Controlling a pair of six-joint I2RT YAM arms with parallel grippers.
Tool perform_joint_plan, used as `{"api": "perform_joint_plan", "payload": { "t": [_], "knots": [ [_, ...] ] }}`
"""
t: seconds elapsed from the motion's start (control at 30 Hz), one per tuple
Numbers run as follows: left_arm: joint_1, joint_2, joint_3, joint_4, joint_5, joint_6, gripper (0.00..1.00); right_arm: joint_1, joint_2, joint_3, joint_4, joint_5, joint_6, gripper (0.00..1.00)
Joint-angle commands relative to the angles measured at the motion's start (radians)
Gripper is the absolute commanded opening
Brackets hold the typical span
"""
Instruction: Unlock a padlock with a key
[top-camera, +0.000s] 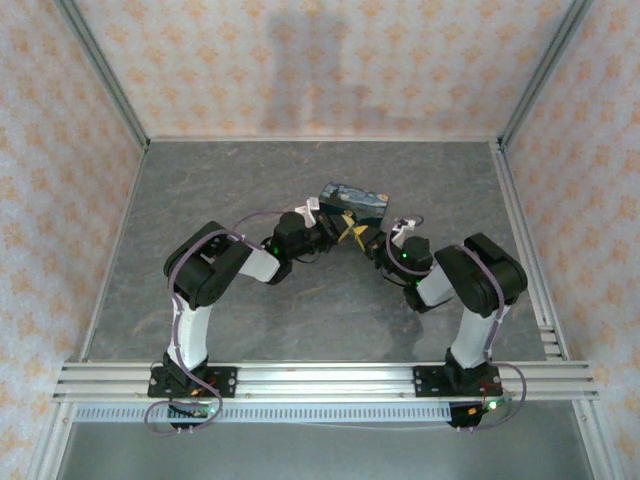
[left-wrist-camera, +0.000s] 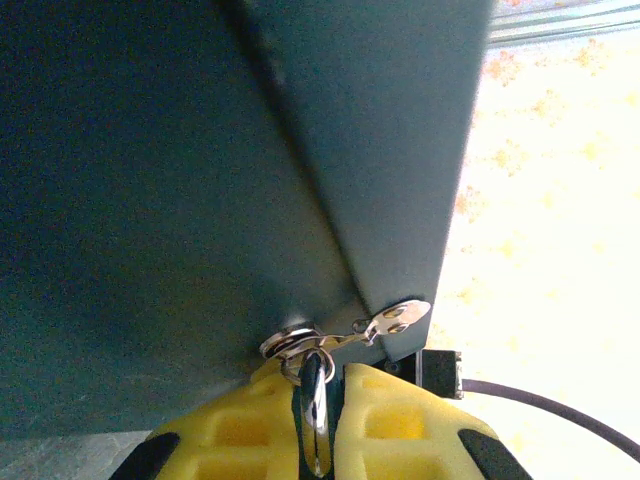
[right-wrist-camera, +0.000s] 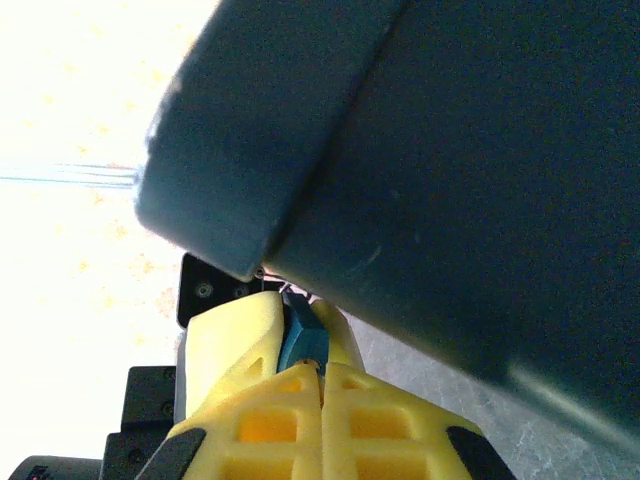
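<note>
At the table's middle, the dark-blue rectangular box with a starry-night print (top-camera: 352, 200) stands in front of both grippers. The right gripper (right-wrist-camera: 297, 322) is pinched on a small blue piece beside it. The left gripper (left-wrist-camera: 318, 378) clamps the small silvery metal key (left-wrist-camera: 315, 405), seemingly at the keyhole. The turn looks not yet done.

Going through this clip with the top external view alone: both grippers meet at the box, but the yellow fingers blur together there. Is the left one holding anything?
Observer: Yes. In the left wrist view the left gripper is shut on the key, a silver piece at a ring against the box.
Operator: And the right one?
Observer: In its wrist view the right gripper is shut on a small blue piece right by the box's edge; I cannot tell what that piece belongs to.
</note>
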Motion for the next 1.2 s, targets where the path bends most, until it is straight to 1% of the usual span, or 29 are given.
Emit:
{"api": "perform_joint_plan", "payload": {
  "t": [0.0,0.1,0.2,0.3,0.5,0.6,0.67,0.8,0.83,0.93,1.17],
  "knots": [
    [-0.055,-0.013,0.043,0.113,0.103,0.004,0.00,0.016,0.046,0.059,-0.013,-0.049,0.041,0.00],
    [-0.060,-0.013,0.040,0.119,0.113,0.004,0.00,0.012,0.078,0.091,-0.018,-0.069,0.092,0.00],
    [-0.064,-0.020,0.041,0.107,0.121,0.016,0.00,0.009,0.102,0.099,-0.028,-0.084,0.109,0.00],
    [-0.068,-0.031,0.045,0.072,0.134,0.041,0.00,-0.002,0.135,0.112,-0.011,-0.121,0.187,0.00],
    [-0.060,-0.020,0.028,0.092,0.113,0.035,0.00,-0.027,0.106,0.083,-0.034,-0.135,0.174,0.00],
    [-0.063,-0.020,0.044,0.072,0.132,0.048,0.00,-0.042,0.154,0.105,-0.011,-0.181,0.268,0.00],
    [-0.063,-0.027,0.042,0.065,0.137,0.064,0.00,-0.041,0.161,0.114,-0.011,-0.185,0.342,0.00],
    [-0.063,-0.040,0.027,0.054,0.138,0.092,0.00,-0.040,0.110,0.128,-0.009,-0.195,0.456,0.00],
    [-0.063,-0.042,0.019,0.059,0.136,0.099,0.00,-0.040,0.099,0.127,-0.010,-0.192,0.505,0.00],
    [-0.063,-0.039,0.006,0.078,0.134,0.104,0.00,-0.040,0.077,0.105,-0.010,-0.167,0.648,0.00],
    [-0.062,-0.023,-0.016,0.132,0.115,0.106,0.00,-0.040,-0.001,0.042,-0.009,-0.068,0.821,0.00]
  ]
}}
